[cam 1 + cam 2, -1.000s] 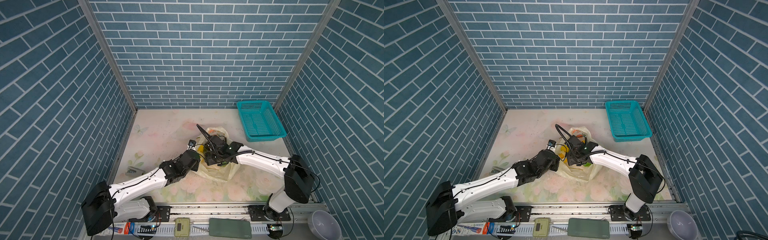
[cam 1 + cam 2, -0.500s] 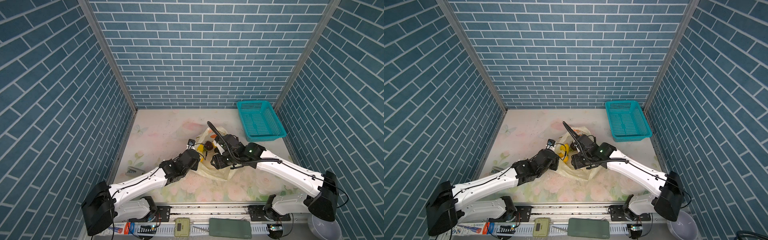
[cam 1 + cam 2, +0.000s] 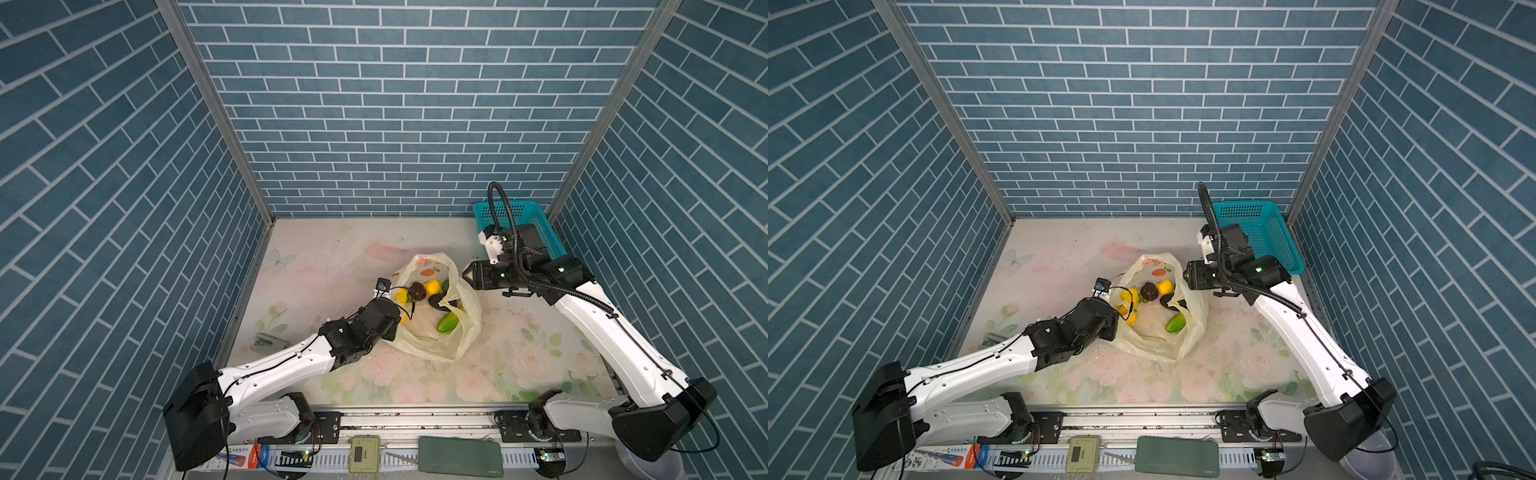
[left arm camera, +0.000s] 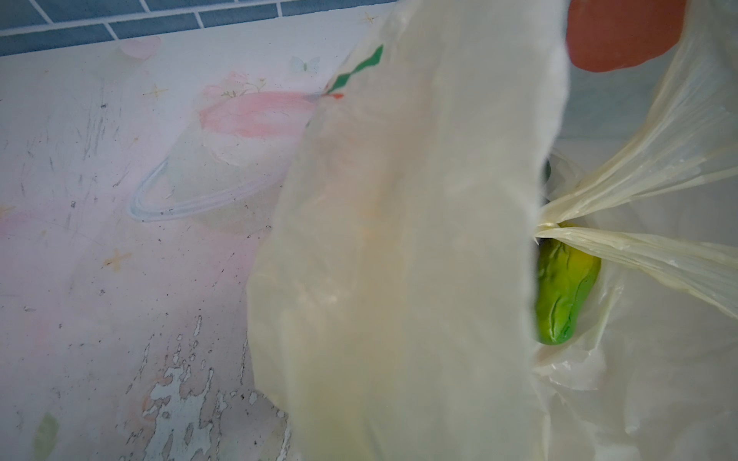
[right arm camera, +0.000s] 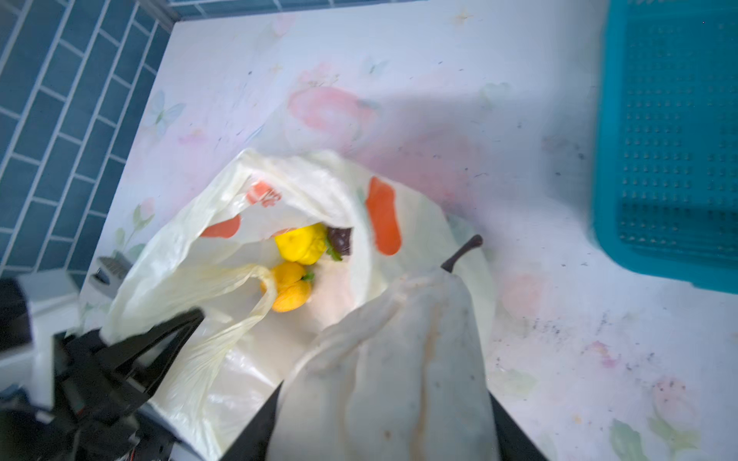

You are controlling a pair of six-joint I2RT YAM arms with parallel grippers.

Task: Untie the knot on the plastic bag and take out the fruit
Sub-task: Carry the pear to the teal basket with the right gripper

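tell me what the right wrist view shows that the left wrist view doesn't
Only the right wrist view: a cream-white pear between the right gripper's jaws, yellow fruit, the teal basket, and the left gripper pinching a bag handle. Only the left wrist view: a green oval fruit. Both: the pale yellow plastic bag on the floral tabletop.

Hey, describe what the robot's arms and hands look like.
White shells with black joints and bases. A ribbed black hose arcs over the right arm; a thin black cable runs along the left arm. The left hand and right hand have black tapered fingers.
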